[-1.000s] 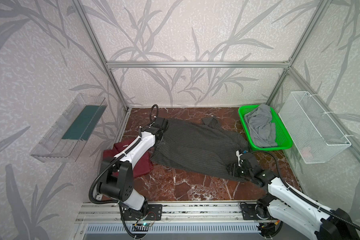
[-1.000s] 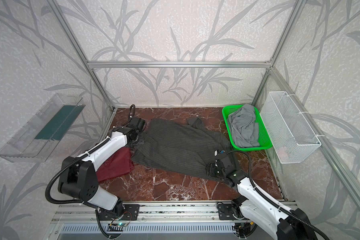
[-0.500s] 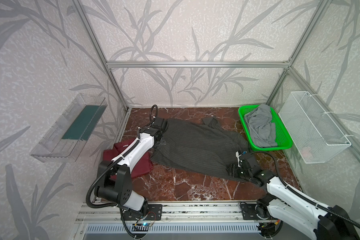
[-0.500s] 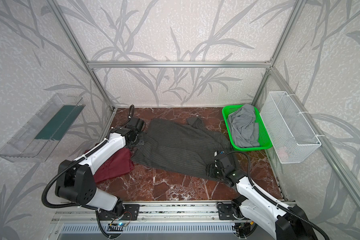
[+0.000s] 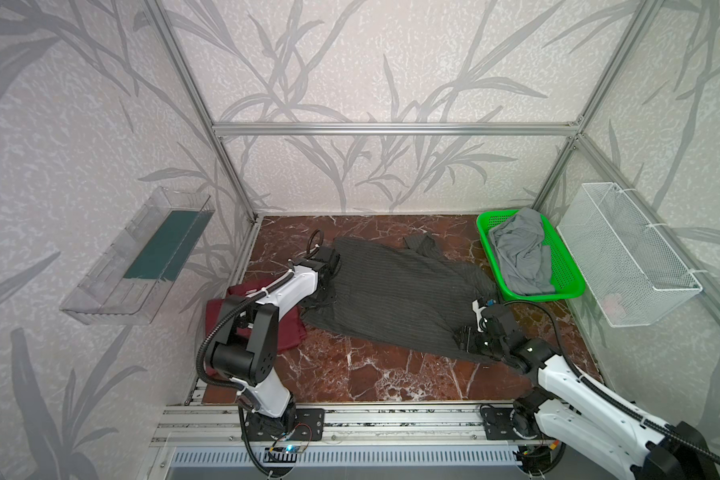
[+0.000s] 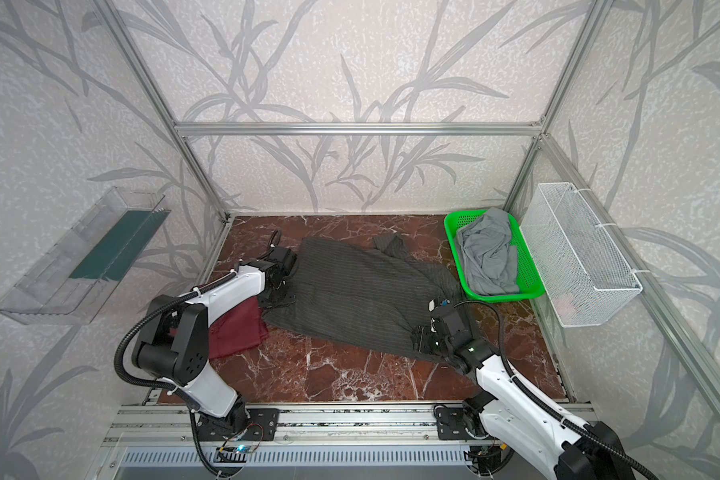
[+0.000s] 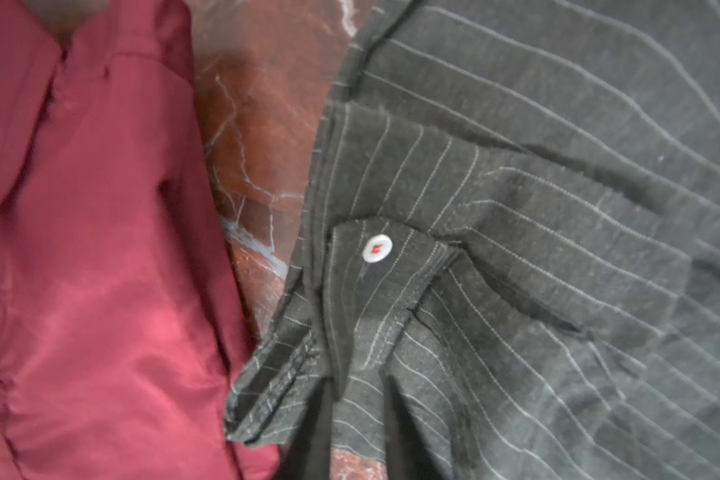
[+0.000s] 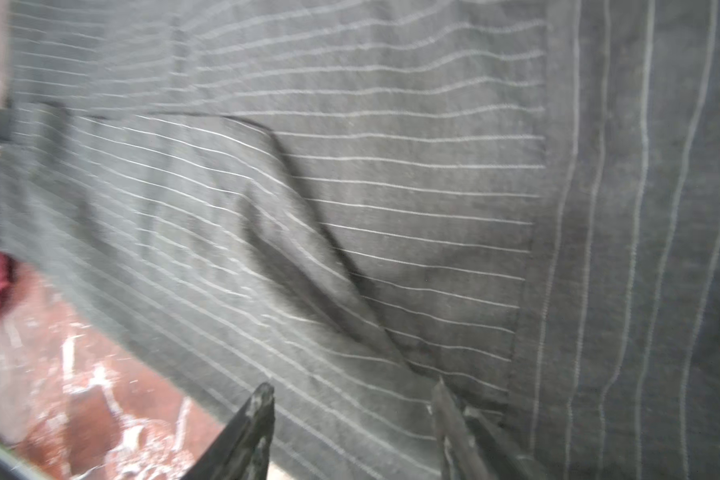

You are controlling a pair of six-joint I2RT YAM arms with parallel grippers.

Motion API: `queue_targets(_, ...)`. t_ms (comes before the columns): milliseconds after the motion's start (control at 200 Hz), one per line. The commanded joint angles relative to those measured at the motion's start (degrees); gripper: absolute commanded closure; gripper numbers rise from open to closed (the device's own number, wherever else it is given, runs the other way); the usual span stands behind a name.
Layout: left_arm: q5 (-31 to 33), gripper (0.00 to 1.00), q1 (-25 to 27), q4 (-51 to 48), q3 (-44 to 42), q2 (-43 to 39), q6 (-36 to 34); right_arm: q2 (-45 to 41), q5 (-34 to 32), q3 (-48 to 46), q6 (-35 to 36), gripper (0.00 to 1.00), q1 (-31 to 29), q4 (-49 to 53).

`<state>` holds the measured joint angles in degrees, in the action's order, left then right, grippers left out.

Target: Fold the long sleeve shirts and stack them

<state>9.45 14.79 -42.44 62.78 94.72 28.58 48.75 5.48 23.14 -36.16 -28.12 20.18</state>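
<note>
Had a good look and there's nothing to read here, no text, labels, brand marks, numbers or signs legible in any of the views.
</note>
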Motion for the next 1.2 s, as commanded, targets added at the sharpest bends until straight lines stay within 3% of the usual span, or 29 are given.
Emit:
queue_targets(0, -0.1, 0.62, -0.8, -1.8, 2.5, -6.0, 0.3, -1.9, 3.6, 2.2, 0.0, 0.43, -0.2, 2.4)
queue_targets(75, -0.5, 0.51, -0.8, -1.2, 2.6, -9.1, 0.6, -1.8, 5.4, 2.7, -1.5, 0.44, -0.6, 1.6)
queue_targets(235, -1.1, 0.49, -0.8, 0.0, 4.4, -12.0, -0.7, 5.1, 12.1, 5.2, -2.3, 0.46, -2.2, -5.0)
queue_targets(340, -6.5, 0.49, -0.8, 2.3, 4.8, -9.8, -2.3, 12.4, 12.2, 9.3, -0.9, 0.47, -4.1, -7.2)
queue_targets(495, -14.3, 0.49, 0.0, 5.8, 2.6, -3.8, 2.3, 23.6, 13.1, 12.8, -1.7, 0.49, -5.0, -12.4)
queue_targets(650, -16.5, 0.49, 1.6, 12.7, -3.5, 0.2, 8.8, 31.7, 11.3, 13.7, -5.0, 0.5, -5.9, -14.1)
queue_targets(800, -15.8, 0.47, 4.0, 15.8, -8.2, 1.3, 14.1, 33.4, 6.6, 12.6, -6.2, 0.5, -7.8, -12.5)
queue_targets(950, -13.7, 0.46, 5.9, 12.1, -11.3, 1.1, 19.4, 31.3, 3.7, 9.9, -6.7, 0.5, -7.7, -8.6)
queue_targets(1195, -8.2, 0.46, 10.1, 9.4, -23.0, -11.1, 28.4, 24.5, 5.8, 5.2, -5.2, 0.49, -7.7, -2.0)
